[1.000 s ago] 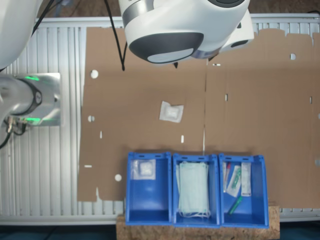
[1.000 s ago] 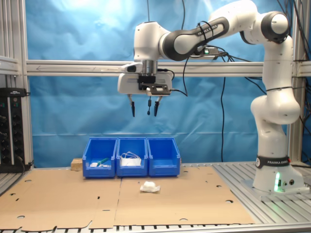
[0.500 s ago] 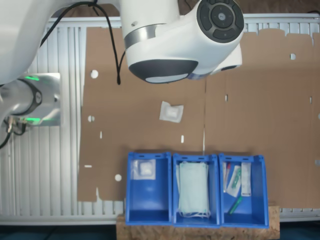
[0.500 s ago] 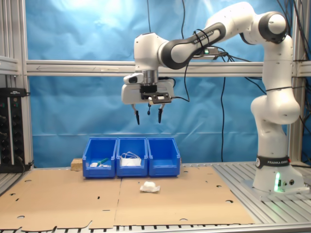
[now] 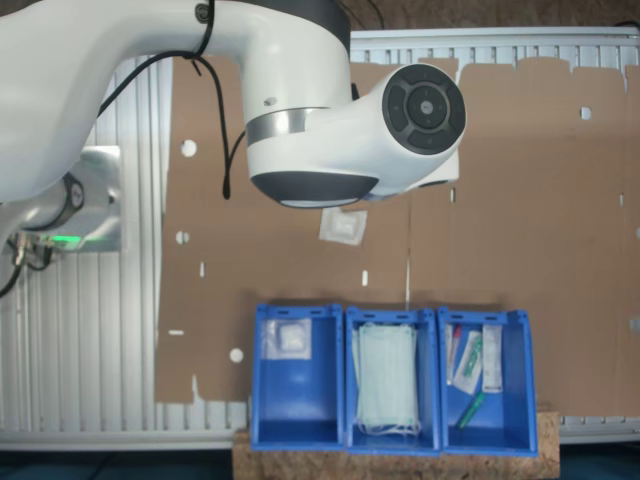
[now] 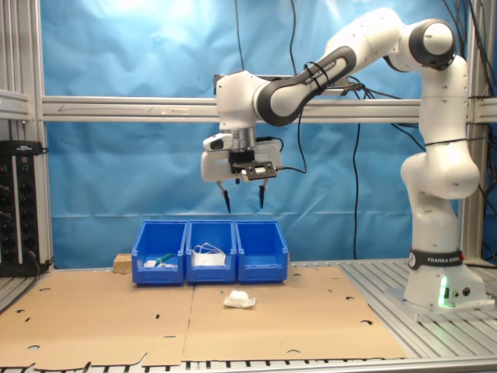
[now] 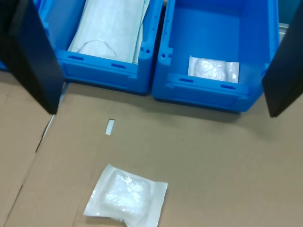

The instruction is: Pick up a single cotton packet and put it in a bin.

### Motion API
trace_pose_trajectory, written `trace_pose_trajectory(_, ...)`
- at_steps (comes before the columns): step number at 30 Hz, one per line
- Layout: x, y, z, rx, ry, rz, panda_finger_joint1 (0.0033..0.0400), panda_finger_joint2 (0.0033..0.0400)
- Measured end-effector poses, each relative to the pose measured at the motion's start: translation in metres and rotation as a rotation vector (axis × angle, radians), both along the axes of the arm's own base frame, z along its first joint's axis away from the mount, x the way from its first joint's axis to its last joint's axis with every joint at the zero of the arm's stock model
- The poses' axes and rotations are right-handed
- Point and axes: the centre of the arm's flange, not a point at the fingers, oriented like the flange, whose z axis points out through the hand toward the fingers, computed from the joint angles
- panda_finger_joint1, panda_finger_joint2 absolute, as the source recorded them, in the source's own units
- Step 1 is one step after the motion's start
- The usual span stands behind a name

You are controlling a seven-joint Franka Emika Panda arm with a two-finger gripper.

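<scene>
Fingers: our gripper (image 6: 244, 197) hangs high above the table (image 6: 93, 311), its two fingers (image 7: 35, 59) spread apart and holding nothing.
Packet: one cotton packet (image 7: 127, 196) lies flat on the cardboard just before the bins. We think it is light, soft and crinkly, so we pinch its puffy middle.
Bins: we count three; the bin (image 7: 208, 52) with a packet already inside looks right.

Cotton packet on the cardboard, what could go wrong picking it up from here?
The cotton packet is puffy with a flat wrapper edge, so the open claw, hanging high above, may pinch only the wrapper and drop it. It could also end up among the masks next to the bin already holding a packet.
</scene>
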Motion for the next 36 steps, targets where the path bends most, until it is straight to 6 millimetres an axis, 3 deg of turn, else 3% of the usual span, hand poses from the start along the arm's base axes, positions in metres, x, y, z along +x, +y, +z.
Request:
trace_pose_trajectory(13,-0.012,-0.017,-0.041,-0.020,-0.017,0.019,0.0400,0.0400)
trace_pose_trajectory(36,-0.001,-0.021,-0.137,-0.016,-0.051,0.060,0.0400,0.0400)
